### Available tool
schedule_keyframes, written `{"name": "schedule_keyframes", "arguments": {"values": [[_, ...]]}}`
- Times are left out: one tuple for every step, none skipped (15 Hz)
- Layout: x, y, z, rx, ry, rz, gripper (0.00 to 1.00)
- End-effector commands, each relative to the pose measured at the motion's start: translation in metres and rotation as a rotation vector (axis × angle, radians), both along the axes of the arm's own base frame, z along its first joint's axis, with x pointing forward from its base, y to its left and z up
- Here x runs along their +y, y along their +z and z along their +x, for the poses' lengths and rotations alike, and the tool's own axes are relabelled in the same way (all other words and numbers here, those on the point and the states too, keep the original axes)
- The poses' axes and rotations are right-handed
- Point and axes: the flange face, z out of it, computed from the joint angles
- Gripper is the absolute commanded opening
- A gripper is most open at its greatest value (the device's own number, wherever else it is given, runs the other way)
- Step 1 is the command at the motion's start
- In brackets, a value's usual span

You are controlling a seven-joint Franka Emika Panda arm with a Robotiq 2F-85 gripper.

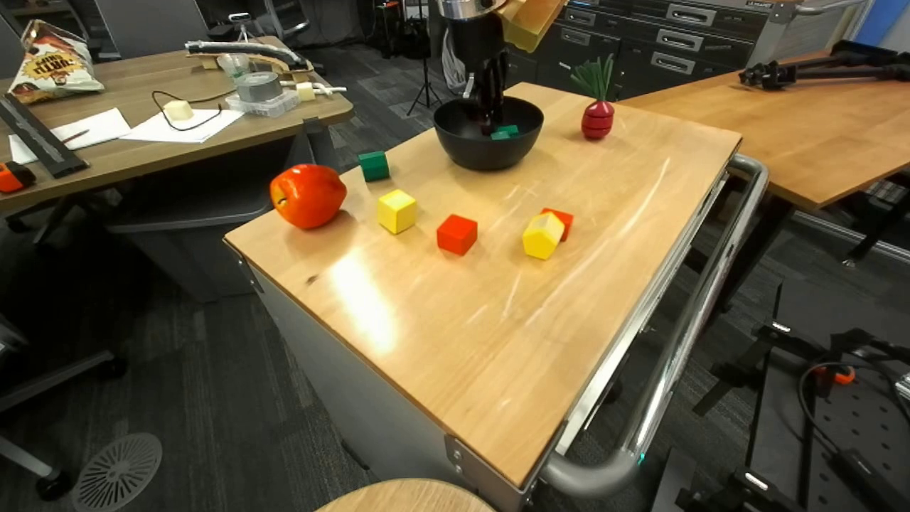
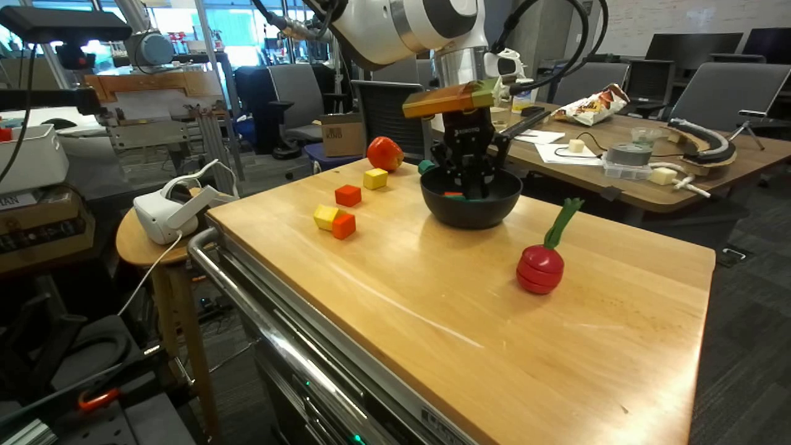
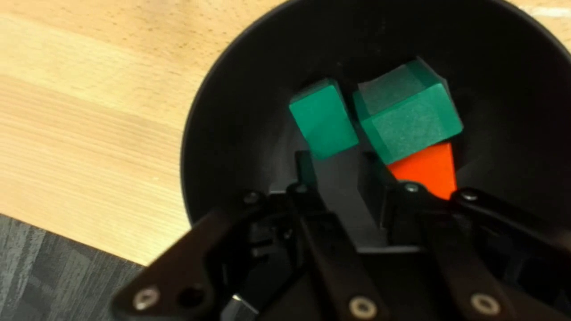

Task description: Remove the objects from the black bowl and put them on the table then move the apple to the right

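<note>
Inside the black bowl (image 1: 483, 155), a small green block (image 3: 324, 121) is seen just ahead of the gripper (image 3: 339, 165), whose fingers are parted.

In the wrist view, the block's long axis is directed toward the fingers' gap; beside it, a red block (image 3: 430, 168) is partly hidden by a larger green block (image 3: 410, 125), greyed on one face. On the table (image 1: 455, 341), the shiny red-orange apple (image 1: 311, 195) is rested near a corner, its dimple turned leftward in an exterior view.

glare on the table (image 1: 469, 291), bright windows (image 2: 254, 40) behind, gripper (image 3: 338, 178) blurred
</note>
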Motion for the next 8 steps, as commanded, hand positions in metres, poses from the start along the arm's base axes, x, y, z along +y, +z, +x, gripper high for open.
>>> {"name": "schedule_keyframes", "arguments": {"values": [[0.004,0.007,0.000,-0.034,-0.029,-0.042,0.65],[0.005,0.007,0.000,-0.033,-0.035,-0.051,0.72],[0.004,0.006,0.000,-0.022,-0.042,-0.045,0.81],[0.004,0.003,0.000,-0.014,-0.047,-0.040,0.87],[0.005,0.000,0.000,0.002,-0.045,-0.029,0.95],[0.005,-0.003,-0.001,0.010,-0.046,-0.025,1.00],[0.004,-0.008,0.000,0.017,-0.050,-0.020,1.00],[0.004,-0.012,0.000,0.024,-0.054,-0.018,1.00]]}}
